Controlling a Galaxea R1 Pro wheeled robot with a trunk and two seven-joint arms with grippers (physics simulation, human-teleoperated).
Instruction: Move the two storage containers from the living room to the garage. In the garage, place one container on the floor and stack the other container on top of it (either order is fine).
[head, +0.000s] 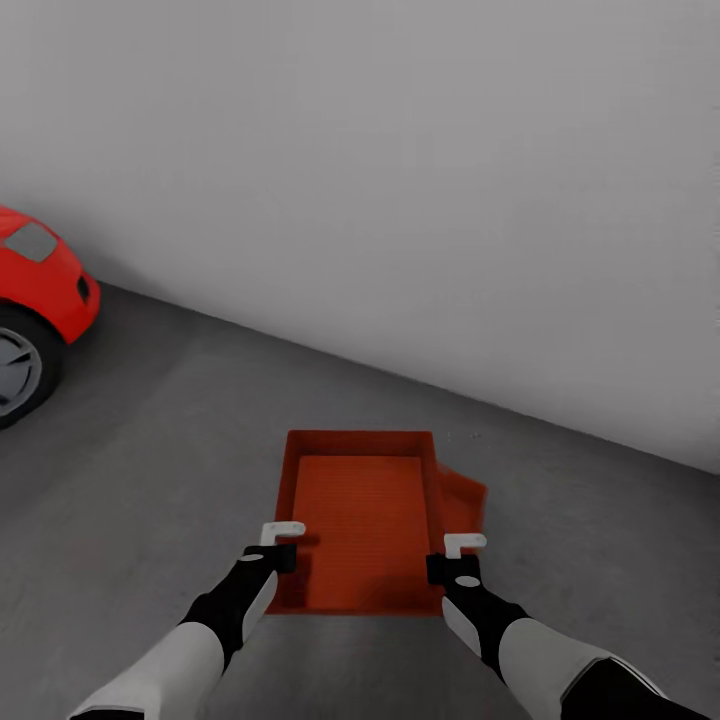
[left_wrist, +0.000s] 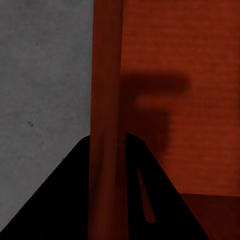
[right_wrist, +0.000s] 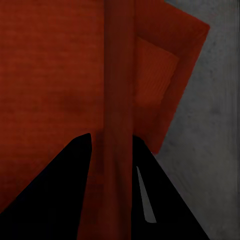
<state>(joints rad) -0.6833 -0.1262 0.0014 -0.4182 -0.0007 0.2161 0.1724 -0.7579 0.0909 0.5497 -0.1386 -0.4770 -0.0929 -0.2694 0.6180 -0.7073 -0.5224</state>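
Your left tool (head: 283, 545) and right tool (head: 452, 557) grip the top bin's (head: 362, 510) walls; lower bin (head: 466, 500) beneath, red car (head: 40, 300) far left, wall (head: 400, 200) ahead.

Red car (head: 40, 290) at far left, cut off by frame edge, front wheel (head: 18, 368) visible. Plain white wall (head: 400, 180) behind it.

Dark grey floor (head: 180, 450) bears a red-orange container (head: 470, 500) and a red car (head: 40, 300).
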